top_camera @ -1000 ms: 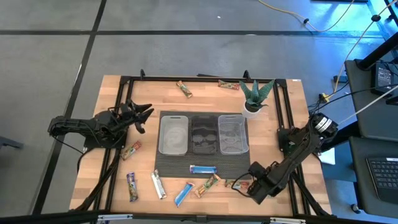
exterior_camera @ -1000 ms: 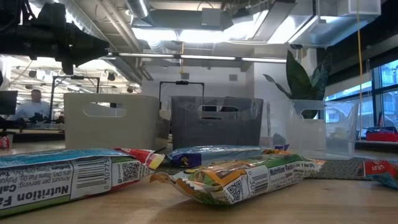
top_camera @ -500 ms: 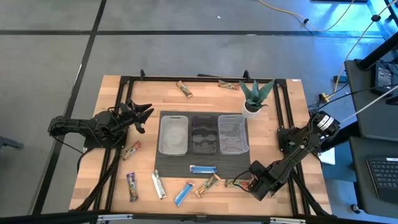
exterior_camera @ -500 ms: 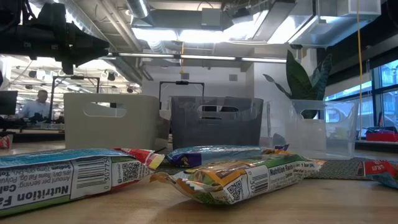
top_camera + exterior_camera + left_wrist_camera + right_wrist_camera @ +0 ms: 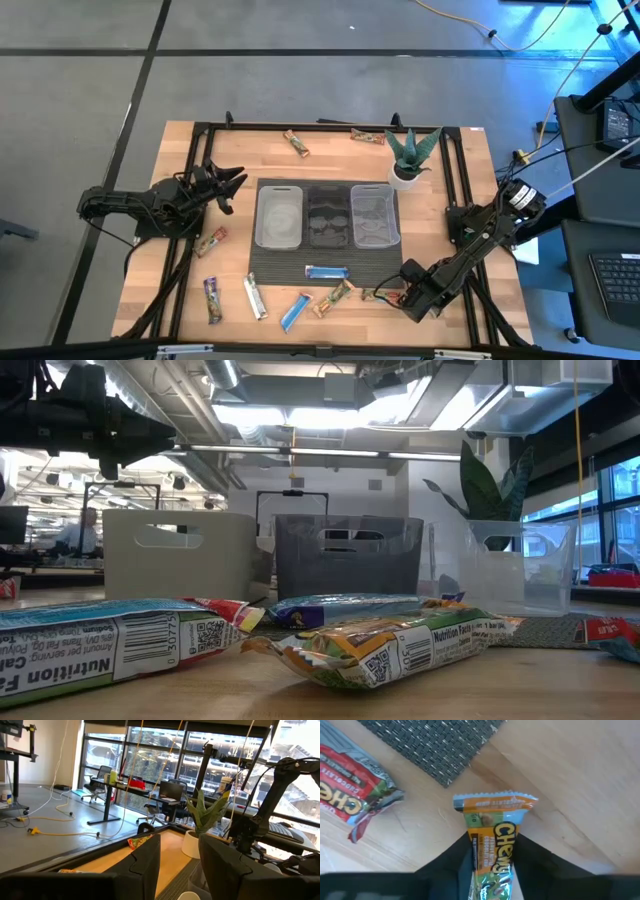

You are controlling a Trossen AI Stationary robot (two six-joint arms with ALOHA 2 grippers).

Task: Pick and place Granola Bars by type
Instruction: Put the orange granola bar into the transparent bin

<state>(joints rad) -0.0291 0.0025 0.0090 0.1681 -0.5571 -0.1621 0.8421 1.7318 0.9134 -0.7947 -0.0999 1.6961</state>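
Several granola bars lie flat on the wooden table [image 5: 470, 160]: two at the far edge [image 5: 296, 143] [image 5: 367, 137], several along the near edge [image 5: 256, 297], and a blue one [image 5: 327, 272] on the dark mat. My right gripper [image 5: 405, 297] points down at the near right, shut on an orange-and-green granola bar [image 5: 492, 835]. My left gripper [image 5: 232, 186] waits open above the table's left side, holding nothing. My right gripper pinches the orange-and-green bar by its two long edges [image 5: 471, 842] between its two fingers. The fingers come from above, pointing down, and lie across the bar. The bar lies flat on the wood, with its crimped far end [image 5: 495, 800] sticking out beyond the fingers.
Three bins [image 5: 279, 215] [image 5: 326, 215] [image 5: 375, 215] stand side by side on the dark mat [image 5: 270, 268]. A potted plant [image 5: 410, 155] stands at the far right. A red-and-silver bar [image 5: 355, 790] lies close beside the held one, near the mat's corner [image 5: 440, 775].
My right gripper has sunk a little onto the orange-and-green bar at the near right. The bar lies where it was.
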